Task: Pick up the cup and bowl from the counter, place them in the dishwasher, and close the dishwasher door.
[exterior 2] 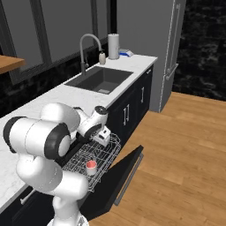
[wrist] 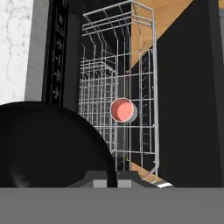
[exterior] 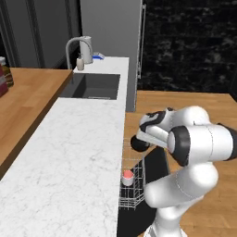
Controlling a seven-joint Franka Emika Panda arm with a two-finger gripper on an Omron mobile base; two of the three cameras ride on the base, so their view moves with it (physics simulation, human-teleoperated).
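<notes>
The cup [exterior 2: 91, 166], white with a pink-red inside, stands upright in the pulled-out wire rack [exterior 2: 106, 152] of the dishwasher. The black bowl [wrist: 48, 146] hangs above the rack. The dark door [exterior 2: 121, 174] lies open.

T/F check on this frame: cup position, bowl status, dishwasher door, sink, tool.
1. The cup sits in the pulled-out wire rack. True.
2. The dishwasher door is closed. False: it hangs open, lowered beside the rack.
3. The tool is shut on the black bowl, above the rack. True.
4. The bowl rests on the counter. False: it is held at the tool.
5. The sink holds a dish. False: its basin looks bare.
</notes>
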